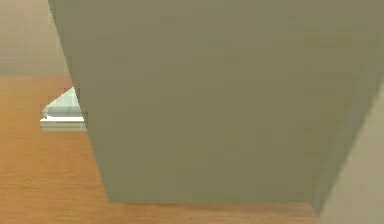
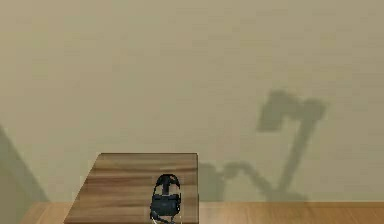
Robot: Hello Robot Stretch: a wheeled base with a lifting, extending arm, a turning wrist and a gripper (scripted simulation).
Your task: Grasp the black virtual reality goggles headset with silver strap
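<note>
Nearest, the black headset (image 2: 165,199) lies on the wooden table (image 2: 115,185), at its near edge, right of middle. I cannot tell the claw's state. The headset is probably light, with a stiff, slick visor; grip the visor body, not the springy strap.

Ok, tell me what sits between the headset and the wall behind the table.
In the arm side view, bare wooden tabletop lies between the black headset and the wall; nothing else stands on that stretch.

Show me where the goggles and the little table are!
black headset (image 2: 163,207): arm side view, on its dark front body.
wooden table (image 2: 122,175): arm side view, on its bare top.
</note>
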